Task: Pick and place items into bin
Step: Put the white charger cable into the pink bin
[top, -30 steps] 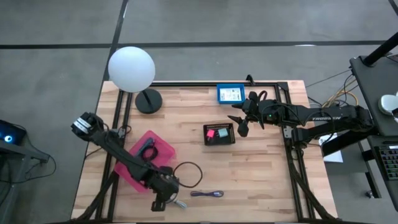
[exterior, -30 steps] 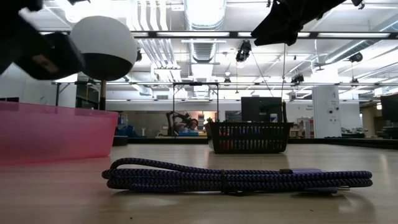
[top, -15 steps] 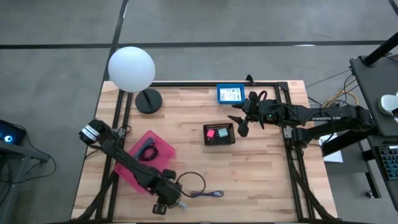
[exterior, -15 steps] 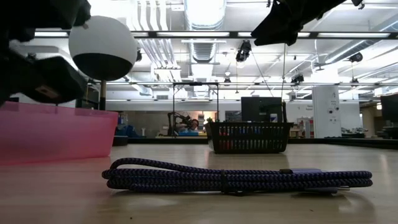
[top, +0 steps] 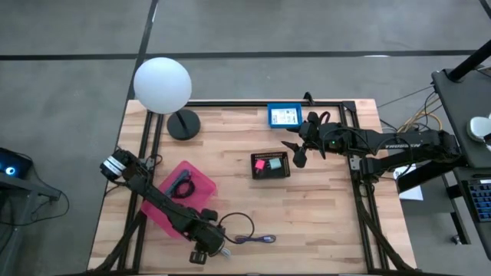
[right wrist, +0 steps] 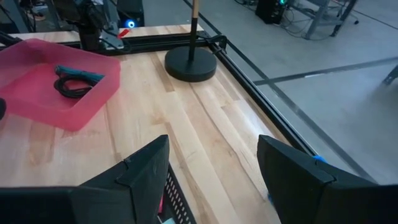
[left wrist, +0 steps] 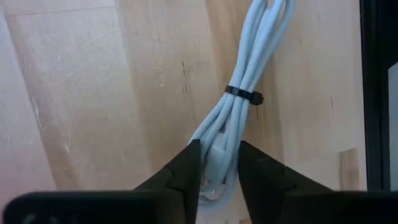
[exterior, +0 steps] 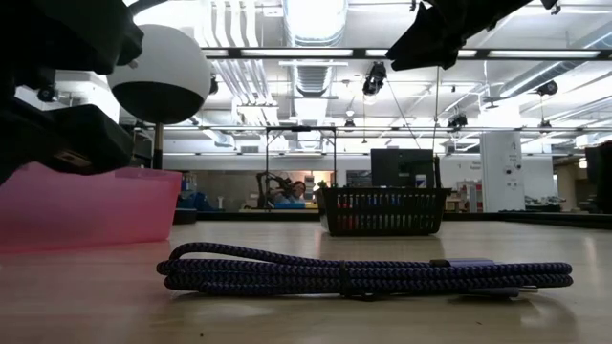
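Observation:
My left gripper (top: 217, 251) is down at the table's near edge, shut on the grey-white coiled cable (left wrist: 239, 93), which has a black tie around it. The purple cable (top: 257, 239) lies flat on the wood just to its right. The pink bin (top: 201, 184) holds a teal stick and a dark coil. My right gripper (top: 298, 159) hangs open above the right end of the black basket (top: 270, 174), which holds a pink and a green cube. My left gripper pinches the grey-white cable's looped end (left wrist: 214, 134) between its two fingers (left wrist: 186, 163), coming from above and pointing down. The fingers lie along the bundle. The cable lies flat on the table, and its tied middle (left wrist: 244, 94) stretches away from the fingertips.
A white globe lamp on a black base (top: 182, 123) stands at the far left. A blue box (top: 285, 115) sits at the far edge. Black frame rails (top: 354, 146) run along the table's sides. In the low view the purple cable (exterior: 363, 272) lies in front of the basket (exterior: 382, 210).
My left arm has come lower, bringing its gripper down to the grey-white cable. The arm's own black cable loop has moved a little toward the near edge.

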Robot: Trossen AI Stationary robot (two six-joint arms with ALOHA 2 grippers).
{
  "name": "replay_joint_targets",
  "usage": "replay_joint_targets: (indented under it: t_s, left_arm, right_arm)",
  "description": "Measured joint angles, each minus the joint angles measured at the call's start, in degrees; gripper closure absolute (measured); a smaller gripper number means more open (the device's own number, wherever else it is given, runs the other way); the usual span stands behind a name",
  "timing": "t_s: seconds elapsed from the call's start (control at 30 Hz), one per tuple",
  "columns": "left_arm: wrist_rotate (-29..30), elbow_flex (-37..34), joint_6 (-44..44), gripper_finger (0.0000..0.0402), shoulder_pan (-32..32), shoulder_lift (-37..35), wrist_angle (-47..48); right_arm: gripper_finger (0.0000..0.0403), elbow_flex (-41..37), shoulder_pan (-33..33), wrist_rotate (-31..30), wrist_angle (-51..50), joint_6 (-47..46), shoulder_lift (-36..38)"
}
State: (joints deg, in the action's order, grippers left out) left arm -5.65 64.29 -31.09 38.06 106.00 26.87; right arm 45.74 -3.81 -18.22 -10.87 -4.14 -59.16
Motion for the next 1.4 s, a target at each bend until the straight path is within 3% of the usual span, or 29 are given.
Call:
replay_joint_targets:
  t_s: [0.23,0.5,0.83,0.93,1.27,1.4]
  left_arm:
    - [-1.1,0.1,-0.2,0.0384,-0.1,-0.1,-0.6]
    - [-1.5,0.5,-0.2,0.0385,-1.3,-1.0,-0.4]
    - [-0.5,0.5,-3.9,0.0385,-4.3,-7.1,-0.2]
    - [2.2,0.6,-4.6,0.0385,-5.5,-8.9,0.2]
    - [20.7,0.6,-6.9,0.0385,-10.9,-15.1,8.4]
    - [23.1,0.6,-12.1,0.0385,-12.9,-17.0,12.8]
  right_arm:
    - [0.0175,0.0,0.0,0.0,0.0,0.1,0.0]
    - [0.0175,0.0,0.0,0.0,0.0,0.3,0.0]
    - [0.0175,0.0,0.0,0.0,0.0,0.3,0.0]
    - [0.0175,0.0,0.0,0.0,0.0,0.3,0.0]
    - [0.0175,0.0,0.0,0.0,0.0,0.2,0.0]
    - [0.0175,0.0,0.0,0.1,0.0,0.1,0.0]
